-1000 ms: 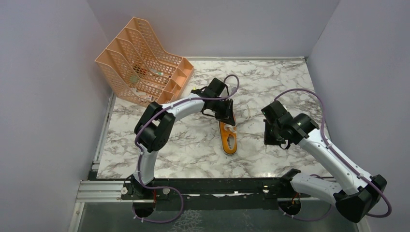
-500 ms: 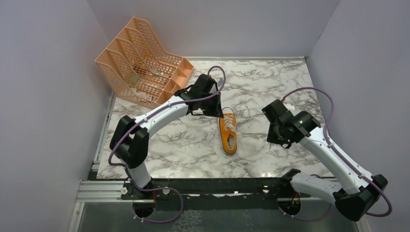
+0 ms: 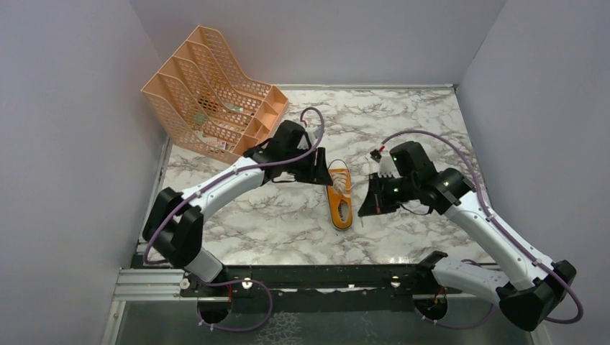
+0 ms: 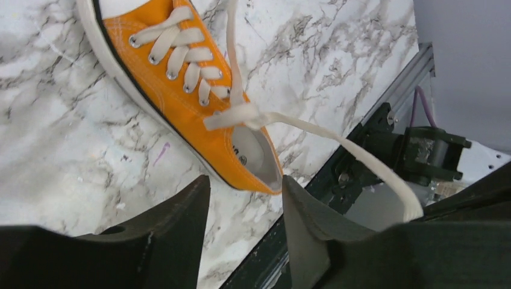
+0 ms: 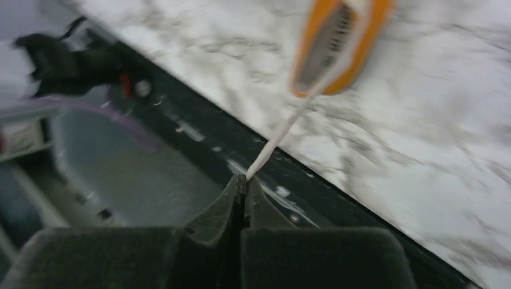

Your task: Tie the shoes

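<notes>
The orange sneaker (image 3: pixel 339 200) lies on the marble table, white toe cap pointing away from the arms. In the left wrist view the sneaker (image 4: pixel 181 90) shows its laced front. One white lace (image 4: pixel 337 141) runs taut from the tongue off to the lower right. My left gripper (image 3: pixel 320 175) hovers just left of the toe, and its jaws (image 4: pixel 246 183) are open and empty. My right gripper (image 3: pixel 367 208) is right of the heel. It (image 5: pixel 244 177) is shut on the end of a white lace (image 5: pixel 280 135) stretched from the blurred sneaker (image 5: pixel 337 42).
A peach slotted file organizer (image 3: pixel 216 93) stands at the back left. A black rail (image 3: pixel 324 277) runs along the table's front edge, below the shoe. Grey walls close in the left, back and right sides.
My left gripper has drawn back left off the shoe's laces. My right gripper has swung left toward the shoe's heel, holding the lace. The shoe has barely moved.
</notes>
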### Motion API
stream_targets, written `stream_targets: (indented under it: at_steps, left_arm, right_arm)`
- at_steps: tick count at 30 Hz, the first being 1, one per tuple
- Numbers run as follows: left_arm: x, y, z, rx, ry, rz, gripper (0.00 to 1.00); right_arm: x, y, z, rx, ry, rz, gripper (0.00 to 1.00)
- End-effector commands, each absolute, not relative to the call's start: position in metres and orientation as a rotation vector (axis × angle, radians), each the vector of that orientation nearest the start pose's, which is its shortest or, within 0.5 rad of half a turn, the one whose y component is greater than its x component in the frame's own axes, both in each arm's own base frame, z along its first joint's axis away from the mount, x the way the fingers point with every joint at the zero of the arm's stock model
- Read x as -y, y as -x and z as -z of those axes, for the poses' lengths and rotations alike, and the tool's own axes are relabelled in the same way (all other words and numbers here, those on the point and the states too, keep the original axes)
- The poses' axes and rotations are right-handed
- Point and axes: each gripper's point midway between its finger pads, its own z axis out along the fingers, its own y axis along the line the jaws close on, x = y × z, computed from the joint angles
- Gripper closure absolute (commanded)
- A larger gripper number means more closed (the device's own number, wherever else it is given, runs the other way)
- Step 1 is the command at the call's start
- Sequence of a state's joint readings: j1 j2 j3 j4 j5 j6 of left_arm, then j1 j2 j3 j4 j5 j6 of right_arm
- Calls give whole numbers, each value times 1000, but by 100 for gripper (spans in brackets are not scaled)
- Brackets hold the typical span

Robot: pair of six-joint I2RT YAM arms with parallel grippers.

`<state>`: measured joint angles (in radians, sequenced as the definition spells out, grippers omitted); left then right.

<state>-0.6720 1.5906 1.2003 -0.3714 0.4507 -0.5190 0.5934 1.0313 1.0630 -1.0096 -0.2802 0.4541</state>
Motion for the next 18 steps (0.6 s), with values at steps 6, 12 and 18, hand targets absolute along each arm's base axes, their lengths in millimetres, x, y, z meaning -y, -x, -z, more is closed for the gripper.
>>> stream_targets:
  at_steps: [6, 12, 18]
  left_arm:
    - [282, -240, -181, -2380, -318, 1327, 44]
    - [275, -222, -171, -2436, -317, 1370, 36]
    - [262, -221, -153, -2474, -272, 1326, 35]
  right_arm:
    - [-293, -122, -255, -2155, 763, -1823, 99]
    - [-343, -105, -237, -2148, 921, -1917, 99]
    - [-364, -100, -212, -2297, 953, -1737, 74]
